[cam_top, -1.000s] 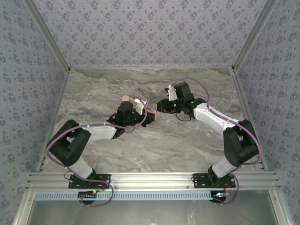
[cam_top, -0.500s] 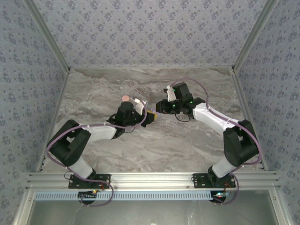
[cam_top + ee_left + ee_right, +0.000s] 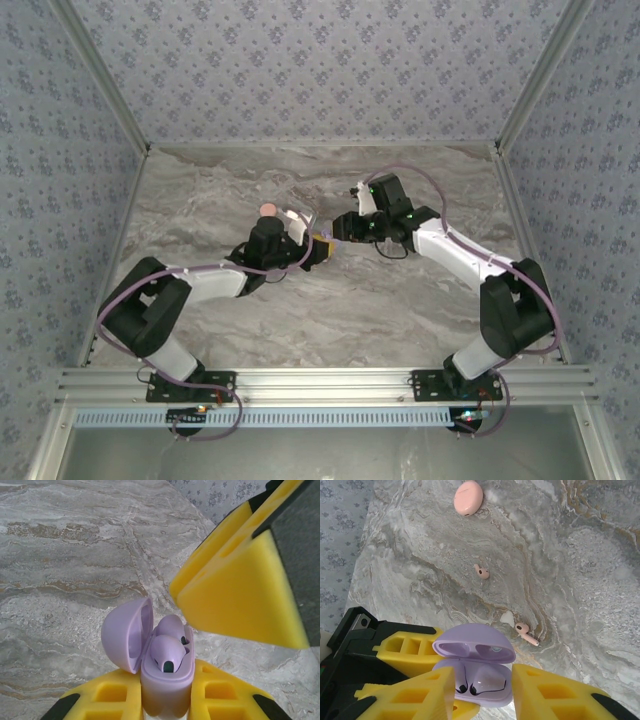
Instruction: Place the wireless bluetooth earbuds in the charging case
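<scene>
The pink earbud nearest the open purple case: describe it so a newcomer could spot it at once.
In the right wrist view, find the open purple case low in the frame, over the marble table. Just beyond its lid, to the right, lies the pink earbud. It is the nearer of two: the other pink earbud lies farther off, toward the closed pink case.

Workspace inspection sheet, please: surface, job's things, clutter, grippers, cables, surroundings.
Surface: grey marbled tabletop.
Job's things: lilac charging case, lid open, two lilac earbuds seated inside; closed pink case and two pink earbuds loose on the tabletop.
Clutter: nothing seen.
Grippers: left gripper shut on the lilac charging case; right gripper open, hovering at the case, not gripping.
Cables: lilac cables run along both arms.
Surroundings: patterned walls, aluminium frame.
</scene>
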`<state>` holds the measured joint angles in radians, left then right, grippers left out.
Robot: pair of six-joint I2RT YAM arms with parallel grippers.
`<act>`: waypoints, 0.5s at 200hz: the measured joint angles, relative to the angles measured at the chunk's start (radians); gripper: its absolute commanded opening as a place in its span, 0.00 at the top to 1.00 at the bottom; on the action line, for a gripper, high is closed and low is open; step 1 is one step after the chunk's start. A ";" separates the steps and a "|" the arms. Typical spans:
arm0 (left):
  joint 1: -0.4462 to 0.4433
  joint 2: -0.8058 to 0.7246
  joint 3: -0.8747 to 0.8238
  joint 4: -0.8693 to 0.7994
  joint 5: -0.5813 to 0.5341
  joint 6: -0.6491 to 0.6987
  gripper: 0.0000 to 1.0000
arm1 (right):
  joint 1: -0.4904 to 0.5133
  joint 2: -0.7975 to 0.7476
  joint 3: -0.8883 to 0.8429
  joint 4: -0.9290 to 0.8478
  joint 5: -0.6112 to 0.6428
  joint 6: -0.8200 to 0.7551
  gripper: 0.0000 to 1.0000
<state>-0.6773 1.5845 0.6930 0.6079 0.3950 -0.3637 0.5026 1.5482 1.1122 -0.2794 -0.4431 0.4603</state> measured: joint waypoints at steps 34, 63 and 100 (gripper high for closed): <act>0.000 -0.034 0.000 -0.013 -0.005 0.026 0.89 | -0.010 -0.037 0.010 -0.018 0.010 -0.012 0.61; 0.000 -0.059 0.000 -0.013 -0.006 0.034 0.88 | -0.052 -0.074 0.012 -0.037 0.013 -0.028 0.63; 0.000 -0.099 0.000 -0.014 0.032 0.041 0.89 | -0.128 -0.082 0.012 -0.046 -0.016 -0.053 0.68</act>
<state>-0.6773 1.4857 0.6933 0.5941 0.4271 -0.3225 0.3748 1.4658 1.1240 -0.3252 -0.4595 0.4068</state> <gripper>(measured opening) 0.191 0.337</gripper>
